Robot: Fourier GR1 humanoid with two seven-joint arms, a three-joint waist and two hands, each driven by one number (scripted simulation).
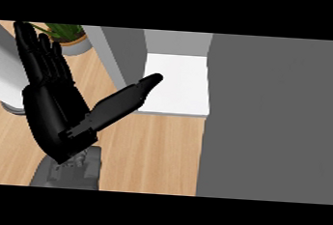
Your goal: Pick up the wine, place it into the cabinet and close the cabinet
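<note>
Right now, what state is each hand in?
Left hand: open, fingers straight, thumb out, holding nothing.
Right hand: not in view.

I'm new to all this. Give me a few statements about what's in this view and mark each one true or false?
1. The left hand is open, its fingers straight. True.
2. A wine bottle is gripped in that hand. False: it holds nothing, and no bottle shows.
3. A potted plant sits at the top left. True.
4. Both hands are in view. False: only the left hand shows.
5. The counter has a wooden top. False: its top is white.
</note>
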